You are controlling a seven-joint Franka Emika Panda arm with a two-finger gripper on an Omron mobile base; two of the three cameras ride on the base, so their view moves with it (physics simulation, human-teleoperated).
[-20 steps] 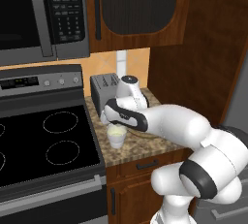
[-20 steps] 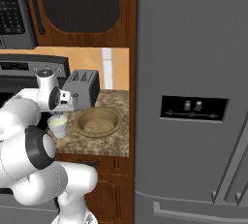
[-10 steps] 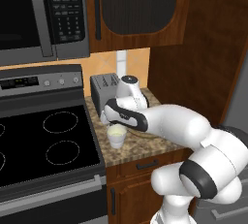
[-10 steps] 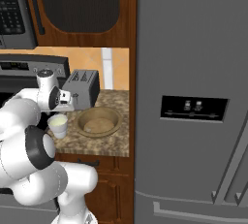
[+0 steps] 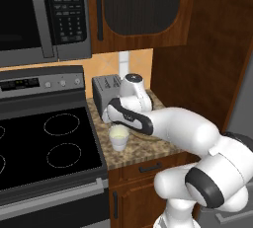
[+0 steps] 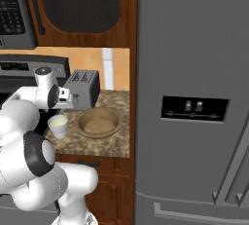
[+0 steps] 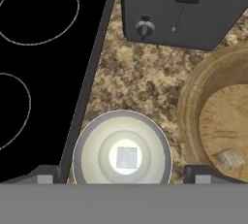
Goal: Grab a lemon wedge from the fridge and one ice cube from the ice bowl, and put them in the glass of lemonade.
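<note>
The glass of lemonade (image 7: 123, 152) stands on the granite counter beside the stove, with a square ice cube (image 7: 127, 157) lying in its pale liquid. My gripper (image 7: 123, 175) hangs straight above it, open, its fingertips (image 7: 46, 174) spread wider than the rim and holding nothing. From the side the gripper (image 5: 116, 123) sits just over the glass (image 5: 119, 137). The tan ice bowl (image 7: 193, 97) is right of the glass and holds an ice cube (image 7: 230, 159). The grey fridge (image 6: 194, 73) stands shut to the right of the counter. The lemon wedge is out of view.
A dark toaster (image 5: 105, 96) stands at the back of the counter behind the glass. The black stove top (image 5: 44, 148) borders the counter on the left, with a microwave (image 5: 39, 15) above. Wooden cabinets (image 6: 82, 5) hang overhead.
The arm has stayed above the glass. The jaws have spread wide apart over the last second.
</note>
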